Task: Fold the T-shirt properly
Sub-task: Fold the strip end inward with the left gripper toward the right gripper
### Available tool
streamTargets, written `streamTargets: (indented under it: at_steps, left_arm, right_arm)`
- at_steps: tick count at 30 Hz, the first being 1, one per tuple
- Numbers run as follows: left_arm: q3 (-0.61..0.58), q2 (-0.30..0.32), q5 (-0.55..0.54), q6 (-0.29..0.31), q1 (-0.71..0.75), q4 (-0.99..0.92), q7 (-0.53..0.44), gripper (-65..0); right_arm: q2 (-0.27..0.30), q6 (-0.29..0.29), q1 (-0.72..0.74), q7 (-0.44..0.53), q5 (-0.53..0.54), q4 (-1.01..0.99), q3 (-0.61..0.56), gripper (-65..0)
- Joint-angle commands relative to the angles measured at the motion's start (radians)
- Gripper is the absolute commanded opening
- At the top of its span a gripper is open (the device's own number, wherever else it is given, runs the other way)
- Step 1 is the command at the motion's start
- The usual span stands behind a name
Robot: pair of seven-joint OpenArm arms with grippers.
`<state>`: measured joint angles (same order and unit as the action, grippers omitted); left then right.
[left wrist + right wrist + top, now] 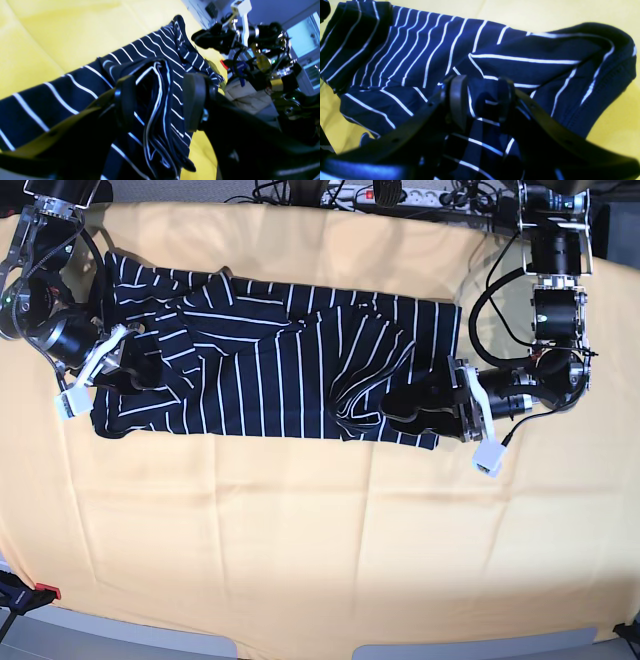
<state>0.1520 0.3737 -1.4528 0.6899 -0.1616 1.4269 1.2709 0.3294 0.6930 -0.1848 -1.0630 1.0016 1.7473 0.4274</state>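
Observation:
The dark navy T-shirt (280, 370) with thin white stripes lies stretched sideways across the far half of the yellow table, partly folded and rumpled. My left gripper (395, 408) is at the shirt's right end. In the left wrist view its fingers stand partly open (160, 100), and a loose fold of the T-shirt (75, 85) hangs between them without being pinched. My right gripper (150, 370) is at the shirt's left end. In the right wrist view it (481, 100) is partly open above the T-shirt (495, 62).
A yellow cloth (320, 530) covers the whole table. A power strip and cables (400, 195) run along the far edge. A red clamp (40, 592) sits at the front left corner. The right arm (250, 50) shows in the left wrist view.

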Motion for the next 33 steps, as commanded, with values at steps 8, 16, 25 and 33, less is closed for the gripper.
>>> streamTargets:
  at_steps: [8,16,25,33]
  left_arm:
    - [0.045,0.012,0.068,0.007,-0.021,0.016,-0.014,-65.0]
    - [0.007,0.011,0.294,-0.082,-0.016,0.016,-0.042,-65.0]
    - [-0.126,0.011,0.233,-0.068,-0.016,0.016,-0.032,-65.0]
    - [-0.193,-0.017,0.09,0.008,-0.017,0.016,-0.04,-65.0]
  right_arm:
    - [0.014,0.005,0.011,0.019,0.027,0.018,0.005,-42.1]
    - [0.014,0.005,0.012,0.019,0.046,0.018,0.005,-42.3]
    - [0.014,0.005,0.013,0.023,0.046,0.018,0.005,-42.3]
    - [0.014,0.005,0.013,0.023,0.046,0.018,0.005,-42.3]
